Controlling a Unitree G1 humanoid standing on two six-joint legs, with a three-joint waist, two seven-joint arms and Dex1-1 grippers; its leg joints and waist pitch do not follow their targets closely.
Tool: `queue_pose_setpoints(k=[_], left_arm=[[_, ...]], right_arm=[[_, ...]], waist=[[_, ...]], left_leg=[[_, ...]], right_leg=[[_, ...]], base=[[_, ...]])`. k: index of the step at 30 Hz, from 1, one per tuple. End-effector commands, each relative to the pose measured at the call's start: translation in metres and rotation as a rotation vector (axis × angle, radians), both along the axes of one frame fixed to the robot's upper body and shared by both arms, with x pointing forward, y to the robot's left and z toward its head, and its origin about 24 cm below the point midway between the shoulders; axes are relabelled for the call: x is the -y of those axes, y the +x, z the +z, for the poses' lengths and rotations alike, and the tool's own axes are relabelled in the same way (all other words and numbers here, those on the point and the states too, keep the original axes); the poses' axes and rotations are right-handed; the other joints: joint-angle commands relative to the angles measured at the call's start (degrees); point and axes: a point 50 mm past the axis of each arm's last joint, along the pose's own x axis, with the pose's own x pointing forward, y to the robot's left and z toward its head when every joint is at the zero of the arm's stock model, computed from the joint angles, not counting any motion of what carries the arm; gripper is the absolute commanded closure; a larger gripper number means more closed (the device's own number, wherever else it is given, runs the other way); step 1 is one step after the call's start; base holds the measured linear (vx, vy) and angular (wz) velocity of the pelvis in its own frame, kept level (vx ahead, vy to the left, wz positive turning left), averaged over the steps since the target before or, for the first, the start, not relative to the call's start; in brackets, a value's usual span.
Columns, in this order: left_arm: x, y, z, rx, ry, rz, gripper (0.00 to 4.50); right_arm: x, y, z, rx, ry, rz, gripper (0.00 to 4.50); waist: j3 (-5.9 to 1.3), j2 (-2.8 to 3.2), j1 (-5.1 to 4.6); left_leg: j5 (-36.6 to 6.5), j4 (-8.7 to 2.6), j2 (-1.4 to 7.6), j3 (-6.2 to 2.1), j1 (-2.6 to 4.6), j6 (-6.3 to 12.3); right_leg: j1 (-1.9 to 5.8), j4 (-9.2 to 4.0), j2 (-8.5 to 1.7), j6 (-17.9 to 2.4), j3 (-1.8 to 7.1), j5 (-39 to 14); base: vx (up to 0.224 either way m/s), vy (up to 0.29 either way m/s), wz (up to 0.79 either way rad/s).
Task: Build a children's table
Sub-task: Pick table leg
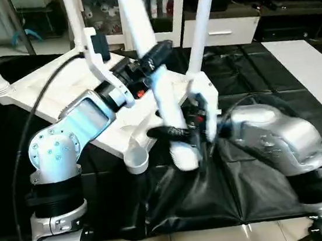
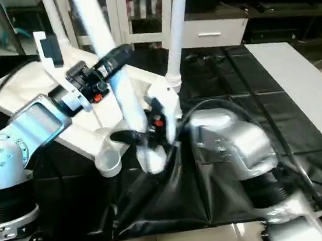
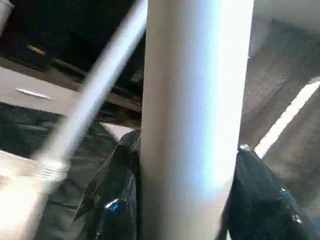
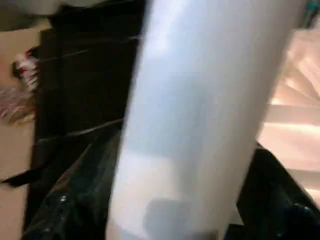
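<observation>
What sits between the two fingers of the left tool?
A white table leg sits between the left tool's black fingers, running up past them in the left wrist view.

White leg (image 3: pixel 192 125) between black fingers (image 3: pixel 117 200).

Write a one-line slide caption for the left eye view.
Both robot arms steady a loose white leg beside the upturned tabletop's empty corner socket.

Bright indoor light; wrist views blurred, perhaps by motion.
</observation>
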Motion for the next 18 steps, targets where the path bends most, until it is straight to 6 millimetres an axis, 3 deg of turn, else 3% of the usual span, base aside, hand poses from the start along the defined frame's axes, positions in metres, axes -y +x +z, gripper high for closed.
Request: queue_pose_setpoints(k=[1,4,6,10,12,18], left_arm=[[0.016,-0.006,0.009,0.104,0.093,0.010,2.69],[0.021,-0.007,0.010,0.137,0.126,0.053,2.70],[0.024,-0.008,0.010,0.164,0.154,0.073,2.70],[0.028,-0.008,0.010,0.197,0.171,0.128,2.71],[0.028,-0.008,0.009,0.207,0.183,0.133,2.72],[0.026,-0.007,0.005,0.228,0.233,0.162,2.73]], right_arm=[[0.001,0.019,-0.001,0.044,-0.065,-0.206,0.99],[-0.003,0.031,-0.006,0.036,-0.092,-0.352,0.99],[-0.004,0.039,-0.007,0.037,-0.091,-0.435,0.99],[-0.012,0.047,-0.006,0.051,-0.070,-0.509,0.99],[-0.014,0.048,-0.006,0.054,-0.056,-0.512,0.99],[-0.022,0.045,-0.001,0.080,0.017,-0.454,1.68]], waist=[[-4.49,0.99,-0.49],[-4.23,1.26,-0.70],[-4.15,1.26,-0.72],[-4.15,1.11,-1.10],[-4.14,1.12,-1.52],[-4.17,1.04,-2.00]], left_leg=[[-8.63,-4.29,0.28,0.64,-0.01,-3.02],[-10.25,-4.30,0.05,0.92,0.20,-3.76],[-12.30,-4.35,0.04,0.93,0.49,-4.25],[-13.51,-4.43,0.00,0.88,0.28,-4.31],[-13.56,-4.42,-0.08,0.87,0.17,-4.15],[-12.24,-4.29,-0.09,0.94,0.04,-3.08]], right_leg=[[3.54,-3.22,-1.68,-8.16,2.28,-10.52],[3.48,-3.28,-1.65,-8.47,2.44,-11.79],[3.35,-3.52,-1.69,-7.39,2.43,-13.96],[3.40,-3.61,-1.65,-6.30,2.42,-14.13],[3.49,-3.58,-1.66,-6.36,2.41,-13.96],[3.61,-3.28,-1.57,-7.31,2.50,-11.56]], base=[[0.000,0.000,0.00],[0.000,0.000,0.00],[0.000,0.000,0.00],[0.000,0.000,0.00],[0.000,0.000,0.00],[0.000,0.000,0.00]])
